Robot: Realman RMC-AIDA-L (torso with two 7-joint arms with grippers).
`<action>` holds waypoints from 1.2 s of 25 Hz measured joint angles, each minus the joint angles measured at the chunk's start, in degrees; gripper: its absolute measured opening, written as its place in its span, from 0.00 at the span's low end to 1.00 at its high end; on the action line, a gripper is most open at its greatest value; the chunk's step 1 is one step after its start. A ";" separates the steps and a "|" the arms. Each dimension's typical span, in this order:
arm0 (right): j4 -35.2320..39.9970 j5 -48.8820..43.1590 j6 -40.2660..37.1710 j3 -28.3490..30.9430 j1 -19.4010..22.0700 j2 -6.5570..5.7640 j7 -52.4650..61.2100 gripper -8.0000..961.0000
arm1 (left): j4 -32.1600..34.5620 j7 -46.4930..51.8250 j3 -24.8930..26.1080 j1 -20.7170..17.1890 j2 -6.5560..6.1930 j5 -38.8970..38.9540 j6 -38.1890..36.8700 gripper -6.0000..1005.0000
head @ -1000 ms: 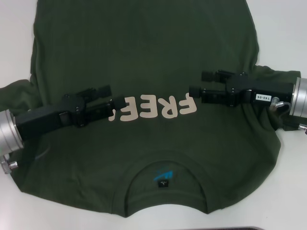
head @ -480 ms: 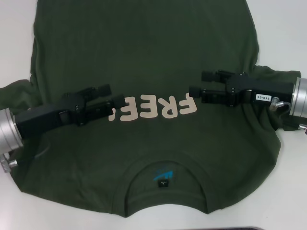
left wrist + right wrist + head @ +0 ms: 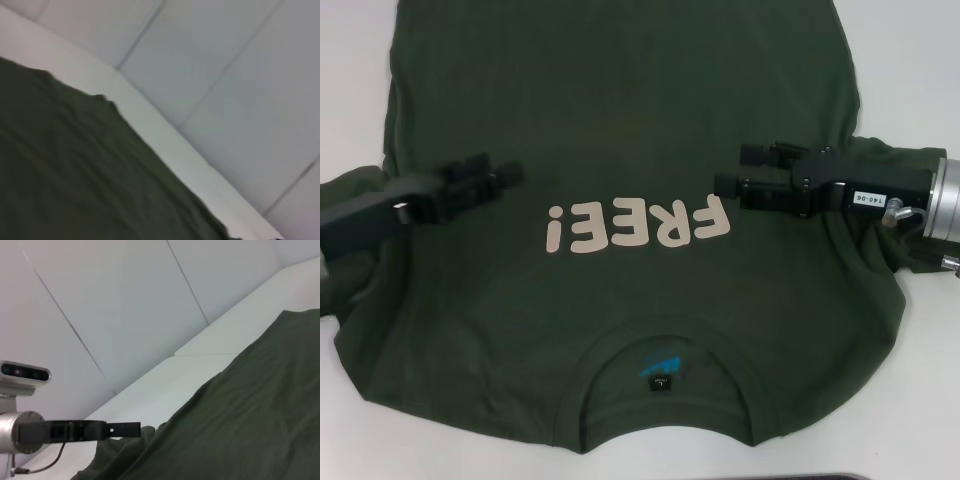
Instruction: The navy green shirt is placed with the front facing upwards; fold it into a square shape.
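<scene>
So you've basically got nothing folded yet. The navy green shirt [image 3: 630, 150] is lying flat on the white bench [image 3: 910, 70], front up, with the cream "FREE!" lettering [image 3: 635, 225] reading upside down from the head camera and the collar [image 3: 660, 400] at the near edge. No fold line anywhere that I can see, both side edges are out, so every fold of the square is ahead of you.

The left gripper [image 3: 505, 172] sits over the shirt's left side, out past the "!" end of the lettering. The right gripper [image 3: 730, 175] hovers at the "F" end of the lettering, arm coming in over the right sleeve [image 3: 880, 150]. Honestly, I can't tell how wide either gripper is spread, since the fingers read as dark shapes against dark cloth. Neither one looks like it has fabric pinched or lifted, because the cloth under both lies flat, but that's my read, not a sure thing.

Stuff you can't check from here: the hem is cut off at the far edge of the head view, and the left sleeve [image 3: 350, 185] is mostly under the arm. Both wrist views show green cloth, bench and wall panels, none of their own fingers. The right wrist view does catch the left gripper [image 3: 122, 429] side-on, farther off.
</scene>
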State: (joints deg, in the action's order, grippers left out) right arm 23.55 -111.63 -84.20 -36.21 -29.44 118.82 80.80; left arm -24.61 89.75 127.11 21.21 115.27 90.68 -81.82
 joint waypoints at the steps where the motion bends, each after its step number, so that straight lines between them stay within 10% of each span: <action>1: 0.00 0.01 0.00 0.01 -0.01 0.00 0.03 0.94 | -0.02 0.92 0.16 -0.16 -0.57 -0.03 0.27 0.86; 16: -0.37 0.02 0.04 1.21 0.81 0.00 -0.08 0.94 | -2.34 7.57 3.69 -4.69 -6.76 -1.24 3.61 0.86; 30: -0.13 0.01 0.10 2.04 0.88 0.00 -0.39 0.94 | -6.48 11.16 13.56 -6.64 -7.00 -12.22 5.99 0.86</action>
State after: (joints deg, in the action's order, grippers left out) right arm 23.42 -111.62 -84.10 -34.17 -28.56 118.82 80.41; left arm -31.09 100.91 140.66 14.57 108.26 78.45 -75.84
